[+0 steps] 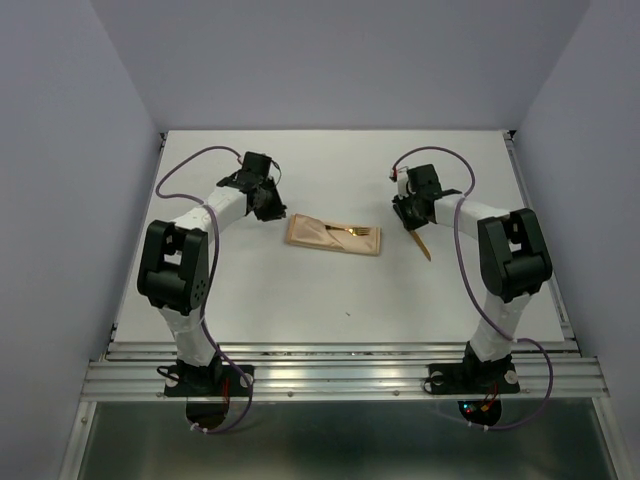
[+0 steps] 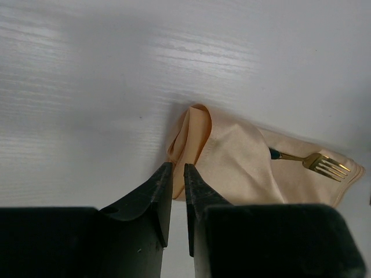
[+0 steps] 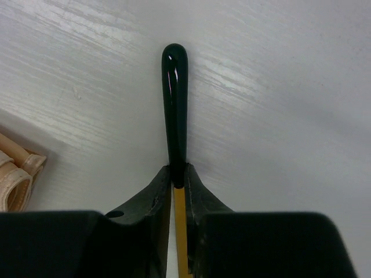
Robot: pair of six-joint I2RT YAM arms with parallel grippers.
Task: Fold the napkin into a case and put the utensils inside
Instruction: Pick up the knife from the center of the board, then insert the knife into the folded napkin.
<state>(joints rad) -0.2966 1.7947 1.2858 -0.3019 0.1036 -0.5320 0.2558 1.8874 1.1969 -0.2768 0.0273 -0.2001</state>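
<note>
1. The white table (image 1: 300,300) is seen from above, and its middle is taken up by the cloth.
2. The napkin (image 1: 320,235) is laid there as a narrow, flat peach rectangle between the two arms. Its left end is seen bunched into a raised, rolled fold in the left wrist view.
3. The left gripper (image 2: 177,168) is held just beside that bunched end. Its jaws are drawn almost together with only a thin slit left between them, and nothing is pinched.
4. The right gripper (image 3: 177,171) is held off the napkin's right end, apart from the cloth. Its jaws are clamped on a utensil.
5. That utensil (image 3: 175,110) is gripped where the glossy dark handle meets the gold stem. The handle is pointed away over bare table.
6. The fork (image 2: 322,164) is laid on the napkin, with its gold tines towards the right end. Its dark handle is tucked under a fold.
</note>
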